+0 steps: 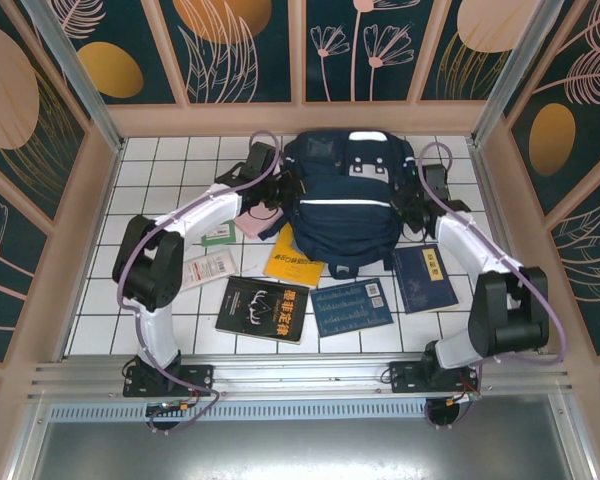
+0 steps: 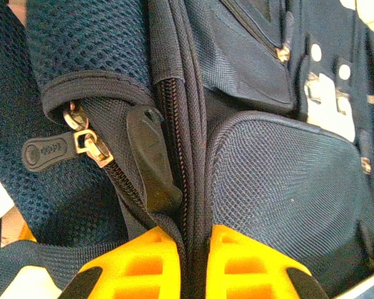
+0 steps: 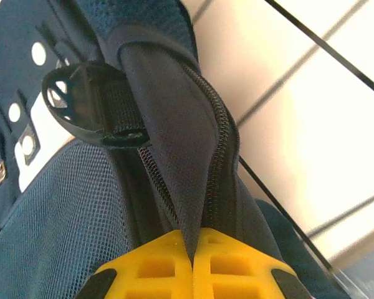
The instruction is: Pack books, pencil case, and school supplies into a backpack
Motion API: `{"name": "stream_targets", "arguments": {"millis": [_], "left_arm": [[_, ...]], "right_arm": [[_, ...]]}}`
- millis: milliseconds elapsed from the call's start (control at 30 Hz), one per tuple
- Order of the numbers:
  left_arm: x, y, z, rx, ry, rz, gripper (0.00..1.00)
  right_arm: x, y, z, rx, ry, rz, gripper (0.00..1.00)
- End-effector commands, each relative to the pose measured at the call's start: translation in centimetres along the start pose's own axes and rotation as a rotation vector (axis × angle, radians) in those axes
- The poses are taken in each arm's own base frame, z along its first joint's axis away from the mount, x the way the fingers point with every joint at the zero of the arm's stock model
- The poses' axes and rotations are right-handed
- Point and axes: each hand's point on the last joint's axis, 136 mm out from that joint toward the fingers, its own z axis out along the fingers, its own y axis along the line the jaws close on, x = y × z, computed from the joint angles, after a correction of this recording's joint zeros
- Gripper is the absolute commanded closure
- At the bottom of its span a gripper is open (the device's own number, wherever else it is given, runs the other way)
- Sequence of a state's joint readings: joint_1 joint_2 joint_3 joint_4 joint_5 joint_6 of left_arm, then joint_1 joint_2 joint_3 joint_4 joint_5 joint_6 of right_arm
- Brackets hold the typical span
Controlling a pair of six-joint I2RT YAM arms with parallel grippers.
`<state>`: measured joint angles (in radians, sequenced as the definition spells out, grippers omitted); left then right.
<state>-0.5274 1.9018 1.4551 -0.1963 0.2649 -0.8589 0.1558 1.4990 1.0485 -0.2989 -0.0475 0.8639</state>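
Packing looks hardly begun to us: left pincer [image 2: 195, 243] and right pincer [image 3: 193, 242] each pinch the backpack [image 1: 350, 210] by its zipper seams, while books [image 1: 263, 308] and packet [image 1: 209, 268] lie outside on the table [image 1: 160, 165].

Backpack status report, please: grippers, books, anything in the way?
Left gripper shut on backpack fabric beside zipper; right gripper shut on its other side. Books on tiles, not yet packed. Orange-yellow book partly under backpack's near edge.
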Motion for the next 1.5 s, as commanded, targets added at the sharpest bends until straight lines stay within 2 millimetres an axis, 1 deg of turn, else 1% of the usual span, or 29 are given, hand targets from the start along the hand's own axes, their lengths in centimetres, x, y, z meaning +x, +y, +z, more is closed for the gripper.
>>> {"name": "stream_targets", "arguments": {"millis": [0, 33, 133, 167, 233, 267, 333, 367, 400, 467, 500, 533, 567, 600, 667, 733, 800, 867, 933, 1000, 1033, 1100, 1233, 1400, 1467], "left_arm": [[1.4, -7.9, -3.3, 0.313, 0.035, 0.007, 1.00], [1.7, -8.2, -3.3, 0.324, 0.038, 0.003, 1.00], [2.7, -9.0, -3.0, 0.343, 0.053, -0.001, 1.00], [3.1, -9.3, -2.8, 0.352, 0.061, -0.005, 1.00], [4.2, -9.8, -2.3, 0.371, 0.081, -0.018, 1.00], [5.0, -10.0, -2.0, 0.376, 0.096, -0.021, 1.00], [6.2, -10.1, -1.4, 0.363, 0.117, -0.018, 1.00], [6.6, -9.9, -1.2, 0.354, 0.119, -0.016, 0.98], [7.1, -9.7, -1.1, 0.343, 0.123, -0.013, 0.88], [7.6, -9.3, -1.3, 0.323, 0.120, 0.004, 0.65], [7.7, -9.0, -1.7, 0.311, 0.114, 0.027, 0.54], [7.7, -8.8, -2.1, 0.293, 0.105, 0.059, 0.47], [7.6, -8.6, -2.5, 0.273, 0.093, 0.093, 0.43], [7.4, -8.2, -3.1, 0.242, 0.079, 0.138, 0.39], [6.8, -8.2, -4.8, 0.210, 0.043, 0.214, 0.33], [6.0, -8.0, -6.6, 0.163, -0.002, 0.274, 0.32], [4.9, -6.8, -8.1, 0.075, -0.069, 0.320, 0.31], [3.8, -5.6, -9.5, 0.016, -0.125, 0.340, 0.31], [2.8, -4.0, -10.6, -0.024, -0.164, 0.334, 0.30], [2.1, -2.3, -11.1, -0.046, -0.177, 0.312, 0.30], [1.9, -1.5, -11.2, -0.052, -0.181, 0.298, 0.30], [1.5, -0.4, -11.4, -0.054, -0.199, 0.285, 0.30], [1.8, -0.3, -11.5, -0.016, -0.199, 0.315, 0.30], [2.3, 0.1, -11.1, -0.015, -0.182, 0.315, 0.30], [2.5, 0.4, -11.0, -0.016, -0.181, 0.313, 0.30]], "right_arm": [[-3.2, 7.4, -0.6, -0.196, -0.060, -0.142, 0.83], [-3.8, 7.6, 0.0, -0.174, -0.059, -0.158, 0.70], [-4.8, 7.7, 1.4, -0.111, -0.062, -0.189, 0.36], [-5.0, 7.5, 1.8, -0.086, -0.064, -0.195, 0.28], [-5.6, 7.3, 1.9, -0.049, -0.087, -0.206, 0.18], [-5.7, 7.3, 1.8, -0.036, -0.095, -0.214, 0.16], [-6.1, 7.3, 1.0, -0.008, -0.143, -0.243, 0.15], [-5.9, 7.4, 0.6, -0.003, -0.157, -0.265, 0.16], [-5.6, 7.7, -0.1, -0.003, -0.177, -0.293, 0.16], [-4.9, 8.4, -1.7, -0.011, -0.203, -0.350, 0.16], [-4.3, 8.7, -2.5, -0.018, -0.210, -0.383, 0.17], [-3.8, 9.0, -3.3, -0.022, -0.218, -0.413, 0.18], [-3.5, 9.2, -4.2, -0.031, -0.231, -0.435, 0.18], [-2.8, 9.5, -5.0, -0.056, -0.233, -0.464, 0.19], [-1.1, 10.4, -6.5, -0.143, -0.212, -0.515, 0.21], [0.4, 10.4, -7.3, -0.179, -0.182, -0.532, 0.24], [1.9, 9.6, -7.5, -0.186, -0.123, -0.487, 0.25], [3.3, 7.6, -7.0, -0.147, -0.049, -0.372, 0.28], [4.6, 5.3, -6.6, -0.088, 0.009, -0.250, 0.34], [5.7, 3.2, -6.6, -0.058, 0.046, -0.141, 0.40], [6.6, 2.5, -6.7, -0.065, 0.078, -0.081, 0.41], [7.7, 1.0, -6.5, -0.073, 0.111, 0.029, 0.40], [8.4, -0.4, -5.8, -0.095, 0.142, 0.158, 0.37], [8.4, -1.6, -4.1, -0.074, 0.162, 0.237, 0.37], [8.1, -1.7, -3.4, -0.088, 0.166, 0.262, 0.37]]}}
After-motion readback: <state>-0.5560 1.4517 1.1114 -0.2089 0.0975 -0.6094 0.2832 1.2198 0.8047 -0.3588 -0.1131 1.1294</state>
